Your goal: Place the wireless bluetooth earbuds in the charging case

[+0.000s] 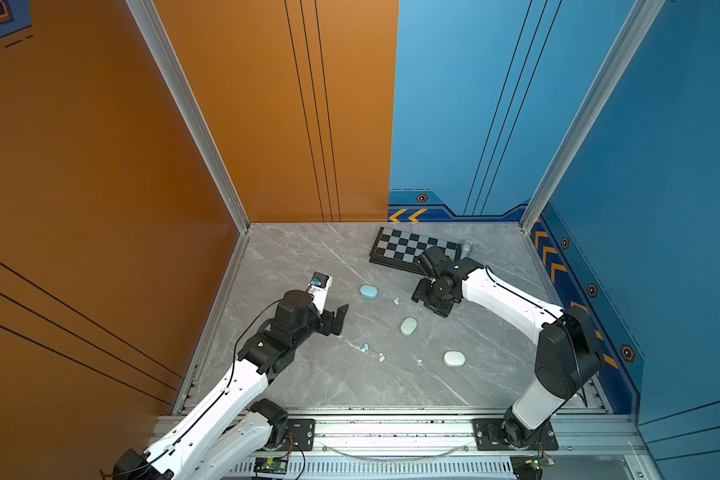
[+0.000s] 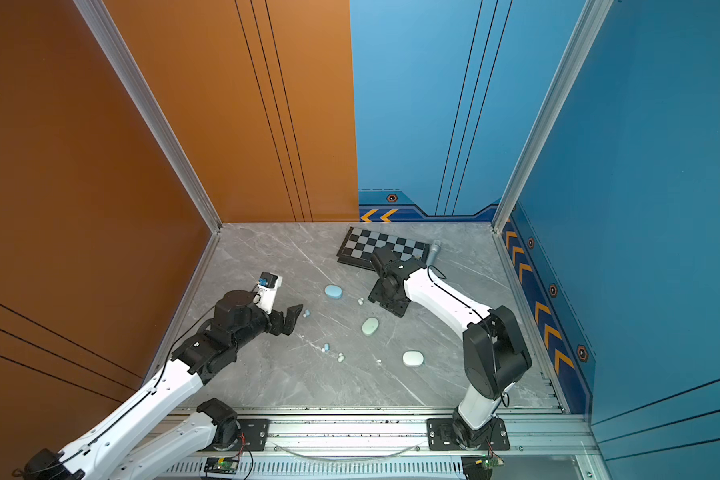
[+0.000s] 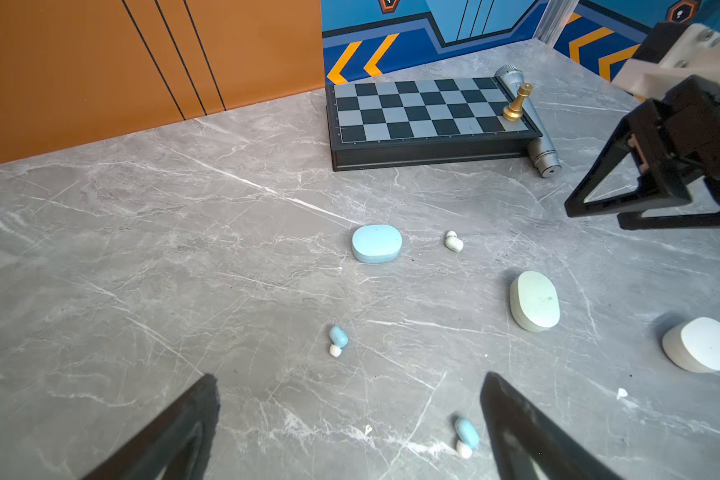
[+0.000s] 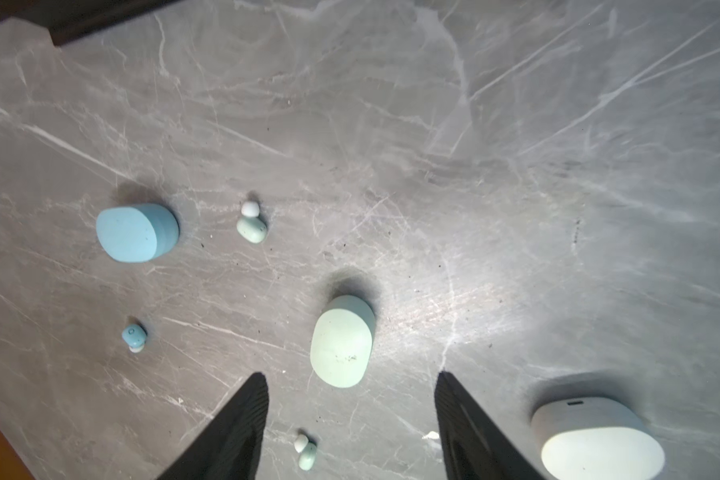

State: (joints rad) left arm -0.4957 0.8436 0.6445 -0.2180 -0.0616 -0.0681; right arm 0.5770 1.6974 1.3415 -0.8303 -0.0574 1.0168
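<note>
Poised with right hand (image 4: 351, 376) open and empty, mint-green charging case (image 4: 341, 340) just ahead between its jaws, long axis along the reach; farther off with left hand (image 3: 350, 377), wide open, empty.

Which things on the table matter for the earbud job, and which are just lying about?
Job: light blue pill-shaped plastic case; mint green case; white case; tiny bean-shaped earbuds.
Lying about: black-and-grey chessboard; gold chess piece; silver microphone.
</note>
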